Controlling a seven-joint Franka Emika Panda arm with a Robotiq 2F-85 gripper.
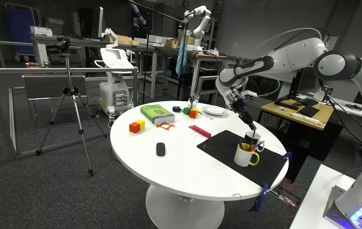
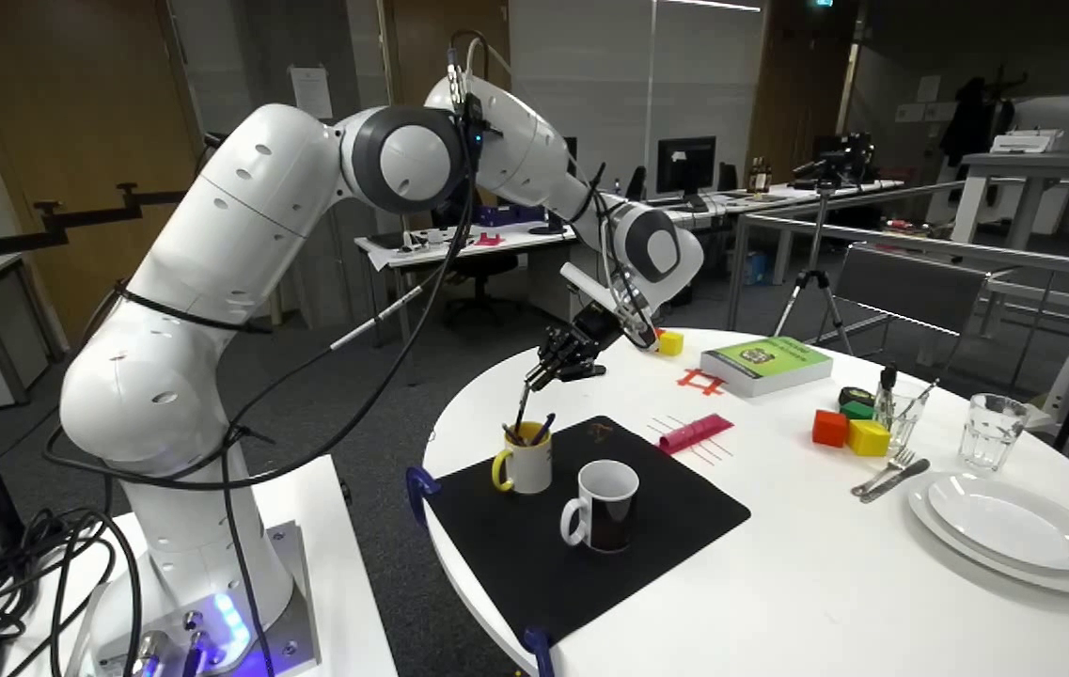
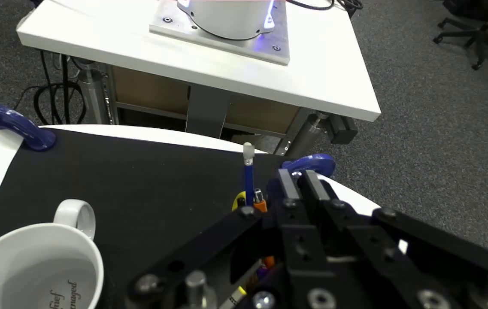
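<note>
My gripper (image 1: 253, 128) points down over a white mug with a yellow rim and handle (image 1: 242, 157); both also show in an exterior view, gripper (image 2: 534, 378) and mug (image 2: 531, 470). In the wrist view the fingers (image 3: 300, 175) are nearly together, with a dark, shiny thing between them. It looks like a dark pen (image 2: 523, 406), whose lower end reaches into the mug's mouth. A blue pencil (image 3: 249, 180) and an orange pen (image 3: 260, 206) stand in this mug, partly hidden by the gripper. A black-and-white mug (image 2: 605, 527) stands beside it, upright, its inside (image 3: 33, 266) visible.
Both mugs stand on a black mat (image 2: 675, 517) held by blue clamps (image 2: 421, 491) at the round table's edge. Farther off are a pink roll (image 2: 696, 432), green book (image 2: 764, 362), colored cubes (image 2: 830, 428), glasses (image 2: 990, 432), cutlery (image 2: 887, 472), plates (image 2: 1013, 522) and a black device (image 1: 160, 149).
</note>
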